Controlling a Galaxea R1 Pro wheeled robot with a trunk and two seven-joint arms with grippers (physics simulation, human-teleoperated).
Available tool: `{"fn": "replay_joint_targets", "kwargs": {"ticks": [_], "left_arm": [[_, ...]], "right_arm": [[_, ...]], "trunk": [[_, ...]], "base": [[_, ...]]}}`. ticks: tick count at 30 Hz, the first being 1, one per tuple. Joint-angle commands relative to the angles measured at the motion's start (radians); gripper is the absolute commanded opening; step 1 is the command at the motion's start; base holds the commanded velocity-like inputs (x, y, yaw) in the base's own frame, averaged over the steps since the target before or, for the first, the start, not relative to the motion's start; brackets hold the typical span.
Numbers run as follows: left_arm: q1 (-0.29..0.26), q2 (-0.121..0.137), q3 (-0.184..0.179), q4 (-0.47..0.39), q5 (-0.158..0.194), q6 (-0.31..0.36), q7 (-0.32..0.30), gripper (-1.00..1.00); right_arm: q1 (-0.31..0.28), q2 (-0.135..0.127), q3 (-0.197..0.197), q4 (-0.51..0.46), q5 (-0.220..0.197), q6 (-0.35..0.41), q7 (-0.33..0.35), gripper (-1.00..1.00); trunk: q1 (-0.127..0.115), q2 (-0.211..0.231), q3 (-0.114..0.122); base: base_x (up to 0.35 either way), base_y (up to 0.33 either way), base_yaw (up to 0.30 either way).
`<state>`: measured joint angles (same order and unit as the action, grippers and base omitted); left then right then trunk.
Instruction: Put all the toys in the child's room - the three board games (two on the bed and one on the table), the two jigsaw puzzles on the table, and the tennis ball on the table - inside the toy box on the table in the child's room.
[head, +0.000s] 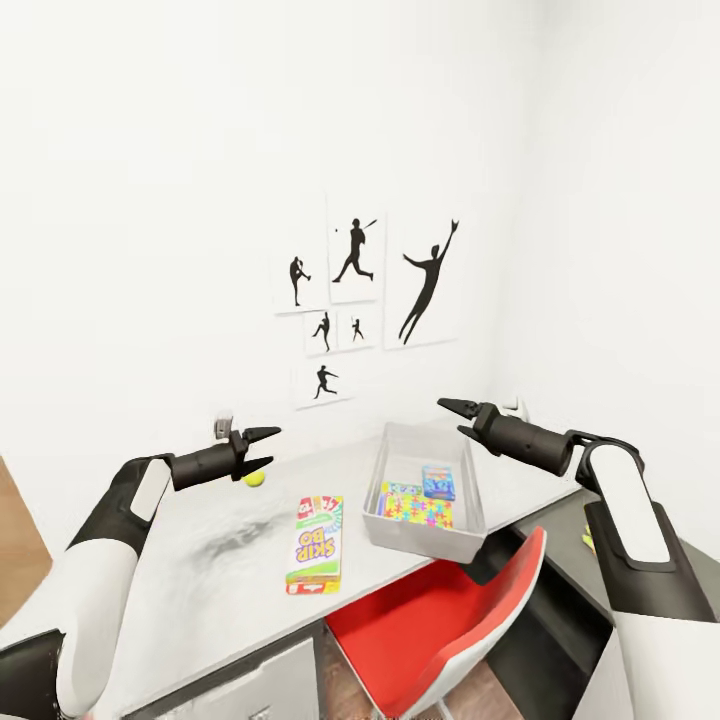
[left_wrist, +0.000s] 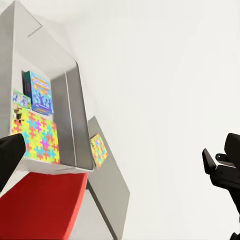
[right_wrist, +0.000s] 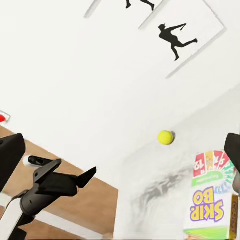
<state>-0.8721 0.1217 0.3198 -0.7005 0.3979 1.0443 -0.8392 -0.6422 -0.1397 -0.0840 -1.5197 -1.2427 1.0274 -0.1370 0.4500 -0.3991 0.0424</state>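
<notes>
Head view: red chair (head: 440, 610) partly under table (head: 200, 560).

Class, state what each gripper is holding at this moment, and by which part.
Nothing is held. The left gripper and the right gripper both hang open and empty above the grey table.
</notes>
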Motion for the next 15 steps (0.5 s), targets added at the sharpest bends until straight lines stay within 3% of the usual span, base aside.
{"fn": "replay_joint_targets", "kwargs": {"ticks": [1,11,15], "left_arm": [[-0.001,0.000,0.002,0.001,-0.005,0.003,-0.006,1.00],[-0.001,0.000,0.002,0.001,-0.005,0.003,-0.006,1.00],[-0.001,0.001,0.003,0.001,-0.005,0.003,-0.006,1.00]], "right_arm": [[0.000,0.000,-0.001,-0.001,-0.011,0.003,-0.010,1.00],[-0.001,0.000,0.000,-0.003,-0.011,0.003,-0.010,1.00],[-0.002,0.000,0.000,-0.003,-0.011,0.002,-0.010,1.00]], "trunk": [[0.000,-0.001,0.000],[0.000,-0.001,0.009],[0.000,-0.001,0.010]], "base": [[-0.219,0.112,0.244],[-0.259,0.149,0.242],[-0.271,0.161,0.120]]}}
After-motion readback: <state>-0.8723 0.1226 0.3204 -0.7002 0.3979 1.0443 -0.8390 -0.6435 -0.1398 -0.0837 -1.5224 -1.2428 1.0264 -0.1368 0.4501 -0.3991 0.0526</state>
